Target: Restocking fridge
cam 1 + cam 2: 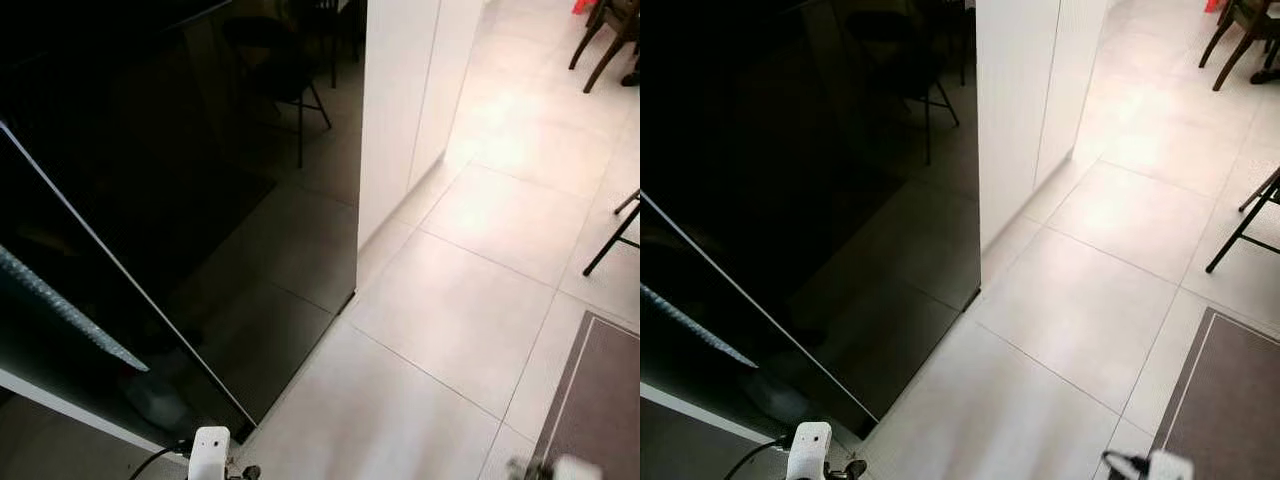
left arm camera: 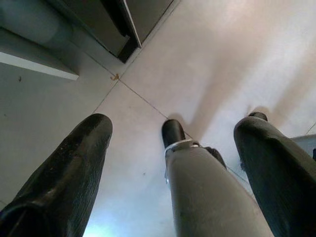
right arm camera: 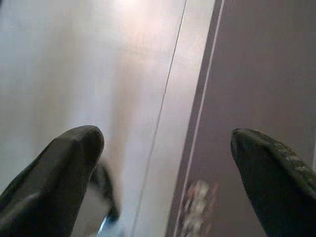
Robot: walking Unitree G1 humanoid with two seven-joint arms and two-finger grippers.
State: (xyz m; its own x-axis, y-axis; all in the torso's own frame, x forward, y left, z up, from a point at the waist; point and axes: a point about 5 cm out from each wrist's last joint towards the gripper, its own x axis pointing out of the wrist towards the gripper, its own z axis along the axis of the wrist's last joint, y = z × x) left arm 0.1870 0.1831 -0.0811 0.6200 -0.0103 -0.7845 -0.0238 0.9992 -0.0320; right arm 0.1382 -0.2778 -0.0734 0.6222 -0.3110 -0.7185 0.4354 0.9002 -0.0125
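Evidently the tall glossy black glass fridge door (image 1: 180, 200), filling the frame's left, looks heavy and slick, best pulled by its edge; both grippers, left gripper (image 2: 173, 163) and right gripper (image 3: 165, 168), hang wide open and empty.

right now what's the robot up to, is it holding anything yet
Nothing is in hand. The robot stands on the pale tiled floor beside a glossy black fridge, looking down at it. The left gripper and the right gripper both hang open over the floor, the right one above the edge of a brown mat. A white cabinet stands past the fridge. No groceries are in sight.
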